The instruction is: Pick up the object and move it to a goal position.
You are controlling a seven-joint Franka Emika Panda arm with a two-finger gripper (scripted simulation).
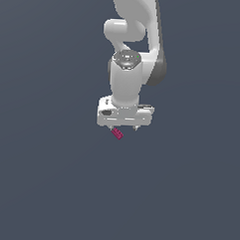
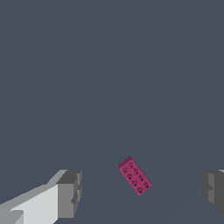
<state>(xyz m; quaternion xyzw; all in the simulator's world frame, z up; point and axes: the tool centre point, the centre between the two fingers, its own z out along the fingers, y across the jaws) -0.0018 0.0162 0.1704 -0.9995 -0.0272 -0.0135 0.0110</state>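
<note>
Arm: a white Franka arm [image 1: 129, 67] reaches down from the upper part of the exterior view, its wrist pointing at the surface below.
Gripper: the gripper [image 1: 125, 128] hangs just over the surface, with two short tips showing beneath its white body.
Fingers: spread wide and holding nothing; in the wrist view one grey pad [image 2: 70, 192] and the other [image 2: 214, 188] stand far apart, with open ground between them.
Object: a tiny magenta-pink oblong block [image 2: 134, 176] with small round studs on its upper face, far smaller than the gripper.
Object's place: it lies flat on the surface in the gap between the two fingers, somewhat nearer the middle than either pad and touching neither of them; its long side runs slantwise to the line from finger to finger. In the exterior view the block [image 1: 117, 134] shows just below the gripper's underside, close by one fingertip.
Table: a plain, dark blue-grey surface [image 1: 49, 178] fills both views.
</note>
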